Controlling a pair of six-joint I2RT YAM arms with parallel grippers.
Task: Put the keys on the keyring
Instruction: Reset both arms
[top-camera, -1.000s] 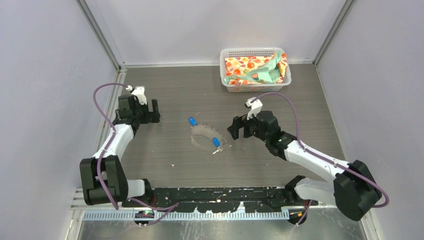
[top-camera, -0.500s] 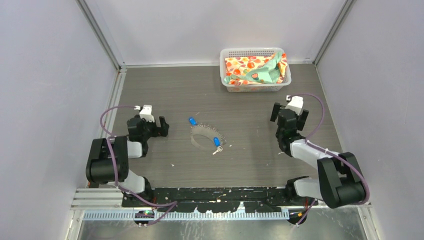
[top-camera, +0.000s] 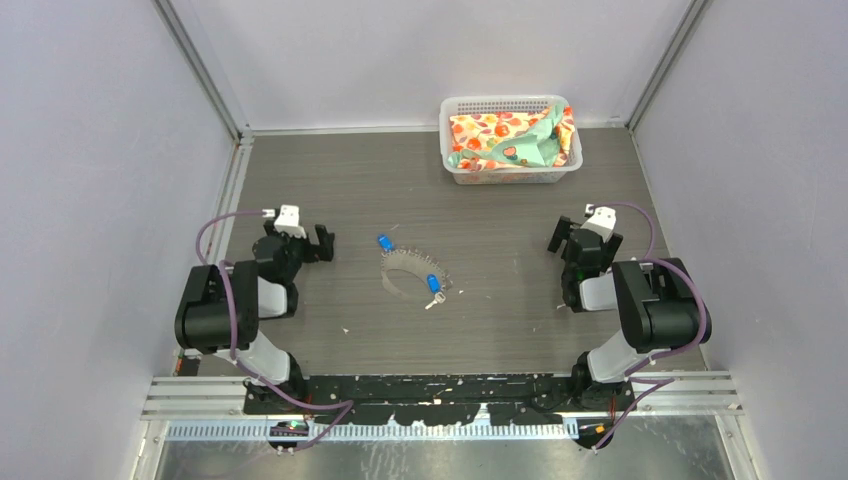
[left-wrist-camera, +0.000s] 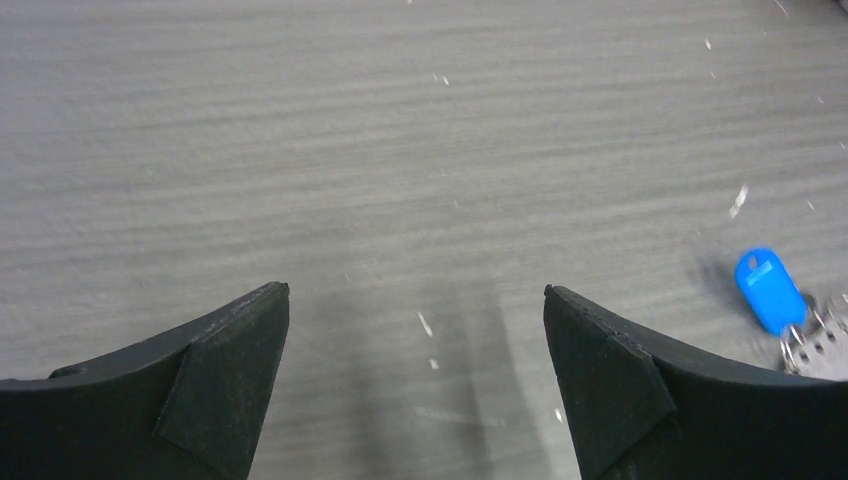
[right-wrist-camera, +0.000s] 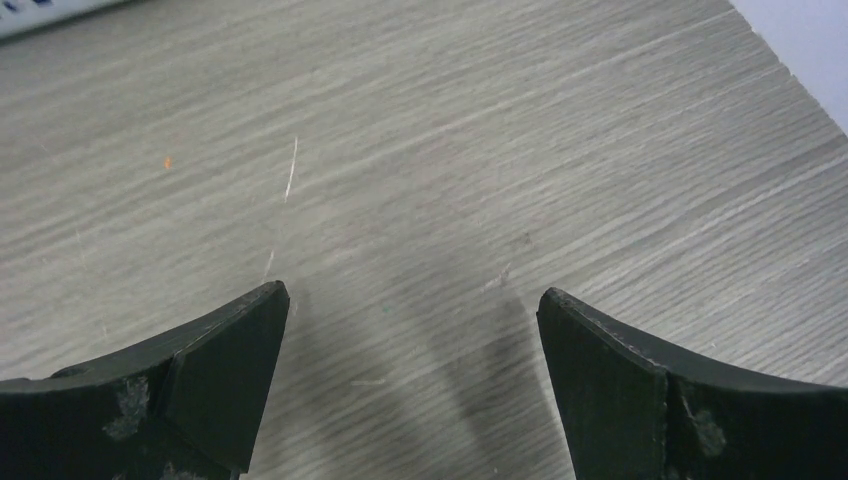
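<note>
Trouble, as I judge it, lies in how small and flat everything is. The keyring (top-camera: 408, 272) is thin wire lying flat on the table (top-camera: 330, 180), so a finger coming down on it could skid it away rather than lift it. A key pinched by its slick blue tag might also twist or pop out before its hole meets the wire. Held on one side only, the ring would likely swing, so both my arms would have to share the work. My left gripper (left-wrist-camera: 416, 290) stands wide and holds nothing, over bare table toward the left edge. My right gripper (right-wrist-camera: 413, 289) is just as wide and empty toward the right edge, well apart from the ring. The ring lies about mid-table between them, a silvery-grey loop with a finely toothed look, several times wider than a key. The far key (top-camera: 384, 241) lies at its far-left side and the near key (top-camera: 433, 283) across its near-right side, each with a bright blue tag but only the near one showing a short silver blade (whether either is already threaded I cannot tell; my left wrist camera shows small metal links just beside the far key). A white basket (top-camera: 510, 176) of patterned cloth (top-camera: 500, 135) sits at the far edge toward the right corner.
</note>
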